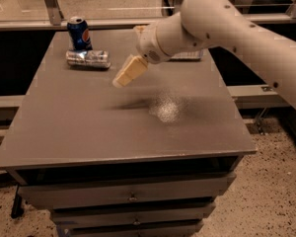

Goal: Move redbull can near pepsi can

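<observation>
Camera view from above the front of the table [89, 132] gives me the pepsi can [79, 32] standing upright near the far left corner, logo facing me. Just in front of it, the redbull can [88, 59] lies on its side, its length running left to right across the tabletop; the two are so close that I cannot say whether they touch. My gripper [120, 81] hangs in the air to the right of the redbull can, apart from it, pointing down and to the left, with its shadow on the grey surface below. From this angle I cannot tell whether it is open or closed. The white arm [212, 19] reaches in from the right over the far half of the table. Behind the wrist a pale object [187, 57] lies at the far edge, mostly hidden. Drawers [133, 196] sit under the tabletop
</observation>
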`<state>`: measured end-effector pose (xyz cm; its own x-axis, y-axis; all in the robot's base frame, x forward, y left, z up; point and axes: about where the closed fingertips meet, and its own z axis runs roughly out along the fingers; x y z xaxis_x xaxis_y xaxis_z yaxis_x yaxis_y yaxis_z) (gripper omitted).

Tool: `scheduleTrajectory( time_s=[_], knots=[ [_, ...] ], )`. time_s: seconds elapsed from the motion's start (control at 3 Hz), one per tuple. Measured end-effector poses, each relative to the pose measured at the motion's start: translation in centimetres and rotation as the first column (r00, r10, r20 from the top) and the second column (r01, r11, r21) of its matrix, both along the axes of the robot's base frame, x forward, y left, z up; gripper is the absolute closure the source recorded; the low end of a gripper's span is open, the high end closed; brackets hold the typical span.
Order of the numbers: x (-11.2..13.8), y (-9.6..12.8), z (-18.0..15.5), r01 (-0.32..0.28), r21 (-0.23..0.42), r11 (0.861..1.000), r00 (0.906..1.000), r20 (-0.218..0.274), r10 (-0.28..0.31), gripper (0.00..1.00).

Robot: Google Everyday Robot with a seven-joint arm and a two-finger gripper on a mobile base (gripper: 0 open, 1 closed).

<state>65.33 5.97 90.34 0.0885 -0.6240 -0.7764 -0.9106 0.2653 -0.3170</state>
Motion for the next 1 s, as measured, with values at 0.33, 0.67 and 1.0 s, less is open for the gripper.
scheduleTrajectory(
  time_s=[0.33,0.67,1.0],
  knots=[
    [-2.4,-3.1,-0.5,0.035,0.128,0.991,0.9992,-0.023,-0.032,0.0],
    [-5.4,-7.2,-0.6,0.081,0.223,0.972,0.9966,-0.037,-0.074,0.0],
    [-5.7,-10.2,-0.3,0.128,0.229,0.965,0.9917,-0.036,-0.123,0.0]
  ],
)
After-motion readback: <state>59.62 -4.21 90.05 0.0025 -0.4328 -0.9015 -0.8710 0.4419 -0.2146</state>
